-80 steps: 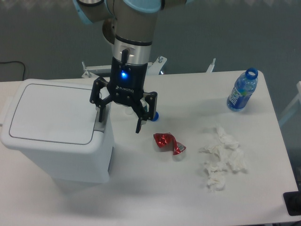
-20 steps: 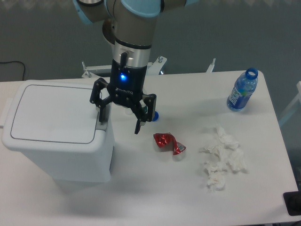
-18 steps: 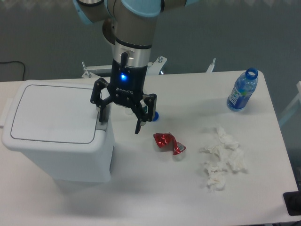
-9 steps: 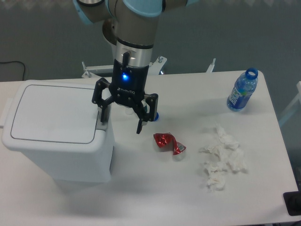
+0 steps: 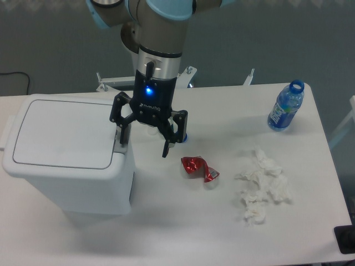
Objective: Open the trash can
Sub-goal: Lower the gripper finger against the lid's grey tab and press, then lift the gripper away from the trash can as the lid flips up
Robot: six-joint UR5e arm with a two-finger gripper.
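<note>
The trash can (image 5: 66, 160) stands at the table's (image 5: 183, 227) left end, lid flat and shut, so its contents are hidden. The gripper (image 5: 144, 145) hangs spread wide, holding nothing, one finger over the grey latch tab (image 5: 119, 147). Rightward lie a red wrapper (image 5: 198, 168), crumpled tissues (image 5: 262, 185) and a capped blue bottle (image 5: 285, 106).

A red wrapper (image 5: 199, 168) lies mid-table (image 5: 183, 221); crumpled tissues (image 5: 262, 185) lie right of it, a water bottle (image 5: 285, 105) beyond them.
</note>
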